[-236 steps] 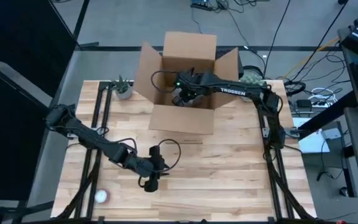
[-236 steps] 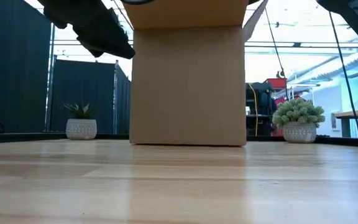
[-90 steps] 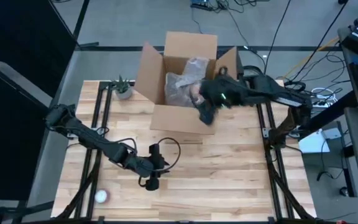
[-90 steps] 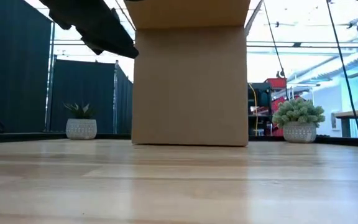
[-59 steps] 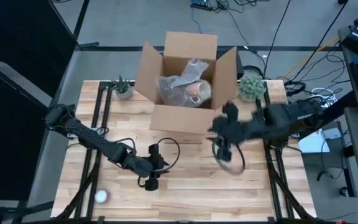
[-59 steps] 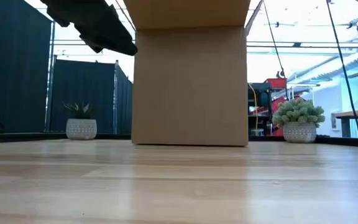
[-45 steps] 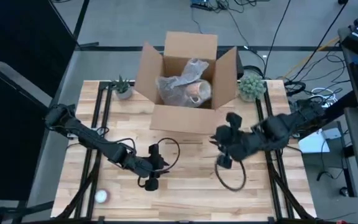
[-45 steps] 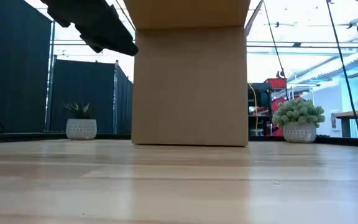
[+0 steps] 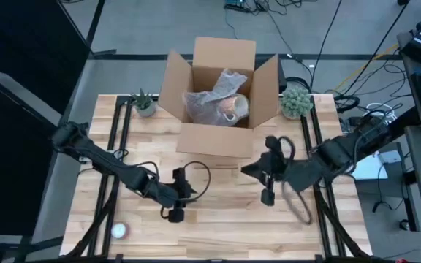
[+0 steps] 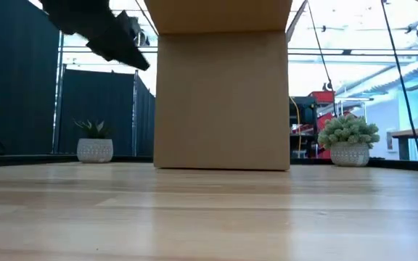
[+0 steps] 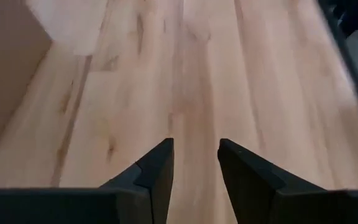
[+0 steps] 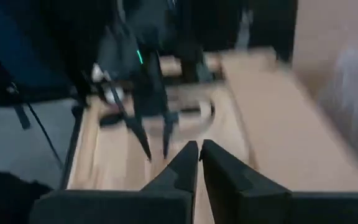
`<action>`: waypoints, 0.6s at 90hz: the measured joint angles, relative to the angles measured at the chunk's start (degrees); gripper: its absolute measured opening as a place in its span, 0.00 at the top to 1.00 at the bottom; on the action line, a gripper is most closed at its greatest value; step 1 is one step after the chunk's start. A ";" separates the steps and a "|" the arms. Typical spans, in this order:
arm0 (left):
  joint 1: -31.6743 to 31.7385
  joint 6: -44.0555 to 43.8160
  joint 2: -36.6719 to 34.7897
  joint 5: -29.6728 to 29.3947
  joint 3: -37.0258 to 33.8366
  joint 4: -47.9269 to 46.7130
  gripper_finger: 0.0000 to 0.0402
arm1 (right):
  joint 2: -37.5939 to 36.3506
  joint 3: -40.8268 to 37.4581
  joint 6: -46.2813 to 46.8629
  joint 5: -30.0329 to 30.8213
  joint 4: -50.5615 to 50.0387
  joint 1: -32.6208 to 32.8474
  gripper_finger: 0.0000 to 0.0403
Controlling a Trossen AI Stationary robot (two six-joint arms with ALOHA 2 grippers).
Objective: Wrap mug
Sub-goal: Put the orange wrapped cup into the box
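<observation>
High view: the mug (image 9: 230, 109) is seen inside the open cardboard box (image 9: 218, 139) at the far middle of the table (image 9: 225, 219), bundled in crinkled clear wrap (image 9: 209, 98), with an orange-pink patch showing through. The wrapping and boxing step is judged done, and the retreat step to be in hand; the next move would call only for parking both arms clear of the box. The right gripper (image 9: 267, 196) is placed over bare wood just in front of the box, the left gripper (image 9: 174, 214) lower and to the left, well apart from it. A small white ball (image 9: 119, 231) lies near the table's front-left corner; two potted plants (image 9: 295, 100) flank the box. Low view: the box's front wall, both plants and a dark arm (image 10: 96, 32) overhead are shown. Left wrist view: the fingers (image 11: 157, 168) are held moderately apart over bare planks, nothing between them or touched. Right wrist view: the fingers (image 12: 185, 165) are drawn almost together, nothing gripped; the other arm is seen beyond.
</observation>
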 joint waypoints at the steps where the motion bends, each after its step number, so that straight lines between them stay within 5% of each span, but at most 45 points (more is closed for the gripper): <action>1: 0.13 -0.01 -0.16 -0.14 0.00 -0.88 0.70 | 0.00 0.27 -0.99 -0.08 0.58 -0.33 0.96; 24: 3.02 0.01 -4.08 -5.94 0.00 -15.90 0.70 | 4.11 6.14 -19.67 -3.95 2.80 -15.27 0.69; 39: 5.41 0.42 -6.72 -6.25 -1.19 -16.22 0.70 | 9.56 13.56 -26.89 -3.58 1.25 -28.63 0.49; 54: 8.37 1.53 -8.48 -5.96 -3.30 -16.12 0.70 | 18.39 23.24 -28.55 -5.18 -7.98 -40.62 0.41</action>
